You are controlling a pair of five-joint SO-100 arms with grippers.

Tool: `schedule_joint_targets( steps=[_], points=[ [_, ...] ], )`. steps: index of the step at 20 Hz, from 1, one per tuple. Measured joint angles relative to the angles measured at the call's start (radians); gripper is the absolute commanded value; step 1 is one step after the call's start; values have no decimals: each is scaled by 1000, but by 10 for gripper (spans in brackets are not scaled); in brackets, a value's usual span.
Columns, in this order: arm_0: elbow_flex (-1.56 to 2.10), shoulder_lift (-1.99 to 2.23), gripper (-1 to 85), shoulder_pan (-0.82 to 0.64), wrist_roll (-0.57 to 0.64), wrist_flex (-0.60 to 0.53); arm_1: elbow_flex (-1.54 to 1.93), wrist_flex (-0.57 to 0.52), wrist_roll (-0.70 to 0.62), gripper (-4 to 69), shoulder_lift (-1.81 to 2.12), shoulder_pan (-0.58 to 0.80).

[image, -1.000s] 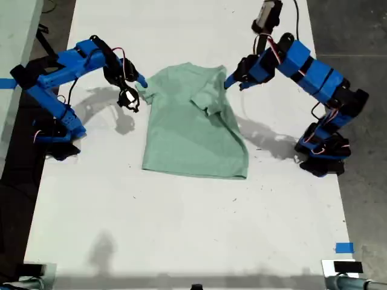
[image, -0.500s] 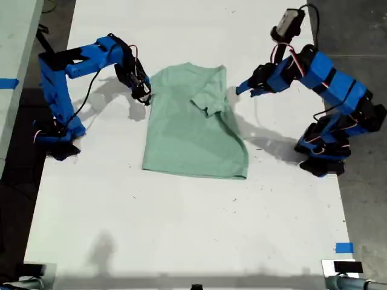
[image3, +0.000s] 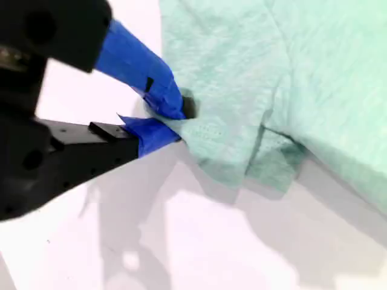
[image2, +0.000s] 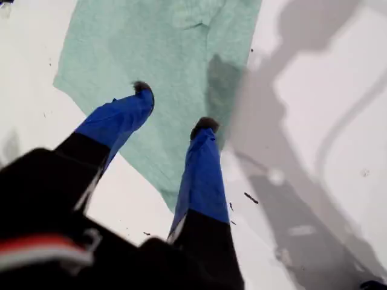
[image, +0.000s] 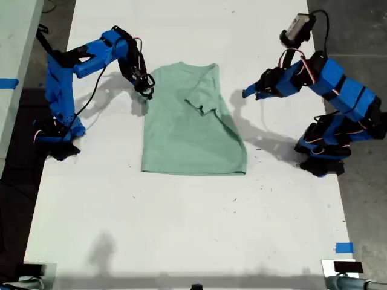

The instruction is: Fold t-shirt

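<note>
Cloth of the t-shirt (image: 190, 124) is plain pale mint-green, with no print, label or legible writing in any view; it lies partly folded on the white table (image: 181, 229), one sleeve turned in over the body near the collar end. My second gripper (image3: 172, 121) is pinching the garment's edge, its blue jaws pressed together on a raised fold of fabric; the exterior view places this gripper (image: 145, 90) at the shirt's upper corner on the exterior view's left. My first gripper (image2: 175, 109) hangs over the shirt with its jaws spread apart and nothing between them; the exterior view shows it (image: 249, 92) just beside the shirt's edge on the exterior view's right, not touching the cloth. The second wrist view alone shows the bunched, doubled layers at the pinched edge. The first wrist view alone shows small dark specks on the table beside the shirt. Only the exterior view shows both arm bases either side of the shirt and a blue tape piece (image: 344, 248), well apart from it.
</note>
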Motion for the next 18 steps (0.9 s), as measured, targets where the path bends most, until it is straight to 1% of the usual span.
schedule_joint_targets(
  steps=[4,6,10,13,18],
  points=[
    [52,229,-1,3,-5,5,44,-17,8,174,31,0],
    [55,288,-1,23,-5,-32,63,-20,12,173,52,0],
    [78,311,-1,164,-5,-212,109,-21,28,171,109,-2],
    [-26,198,-1,278,-21,-282,152,-21,44,169,158,-9],
    [-325,-86,5,356,-41,-293,207,-21,72,165,227,-29]
  ],
)
